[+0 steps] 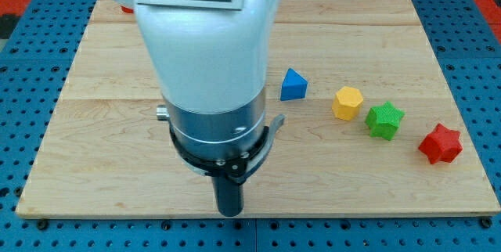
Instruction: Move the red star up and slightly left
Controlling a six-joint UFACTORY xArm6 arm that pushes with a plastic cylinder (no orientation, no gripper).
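Camera view looks down on a pale wooden worktop (117,174) set on a blue pegboard surface (477,41). One landmark serves for every place below: the red star (440,144), which lies close to the worktop's edge at the view's right, low in the frame, flat on the wood and clear of every other block.

Just up and to the view's left of the red star sits the green star (384,120), near it but not touching. Further the same way, beyond the green star, is the yellow block (347,103), hexagonal in outline, just beside the green star with a narrow gap showing. Further left again and a little higher than the red star stands the blue block (293,85), a wedge or pyramid shape with a peaked top. These four form a line that slopes down toward the red star.

The arm (207,48), white above a dark collar, fills the middle of the frame, well to the view's left of the red star. My tip (229,211) rests near the worktop's bottom edge, lower than the red star and well apart from it, touching no block. No claw is fitted, only the rod, so no open or closed state can be told.

A small red shape (125,8) peeks out from behind the arm, far to the upper left of the red star; its form cannot be made out
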